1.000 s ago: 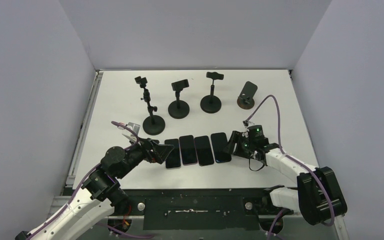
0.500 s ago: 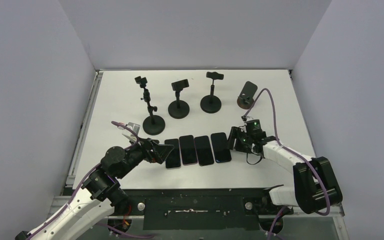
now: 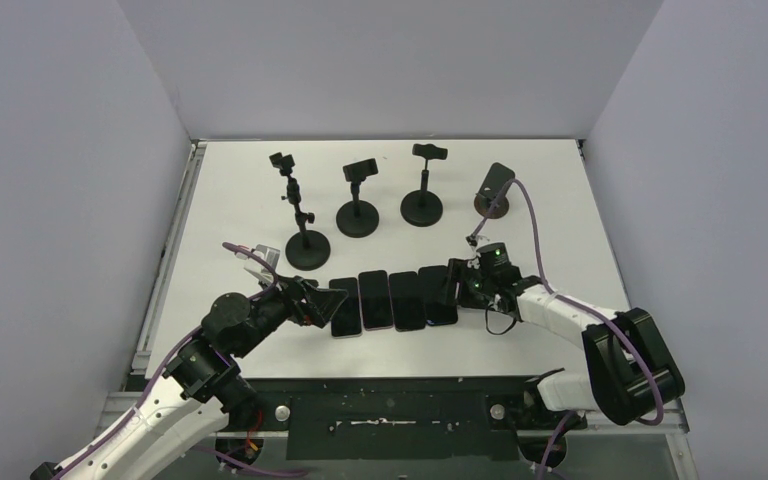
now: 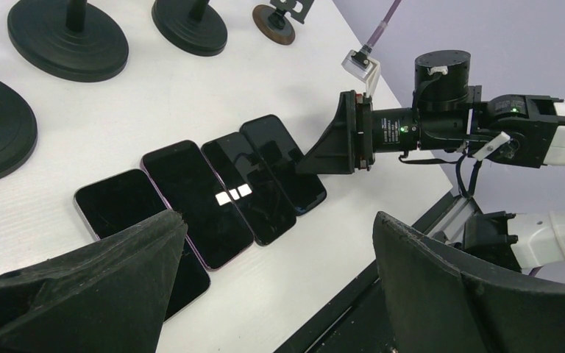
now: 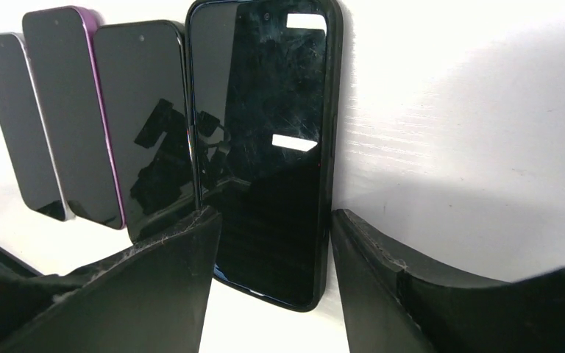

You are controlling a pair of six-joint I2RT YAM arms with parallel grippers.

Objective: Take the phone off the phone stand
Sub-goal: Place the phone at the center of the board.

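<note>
One white table (image 3: 560, 200) is carrying four phone stands (image 3: 358, 215) along its 12 o'clock side, and toward 6 o'clock from them four phones (image 3: 393, 300) are lying flat, side by side. The right gripper (image 5: 274, 217) is framing the 3 o'clock phone (image 5: 272, 132) with spread fingers, while the left gripper (image 4: 279, 220), also spread wide, is hovering at the row's 9 o'clock end.

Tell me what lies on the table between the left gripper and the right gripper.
Four phones lying flat side by side fill the stretch between the left gripper and the right gripper, clearest in the top external view.
</note>
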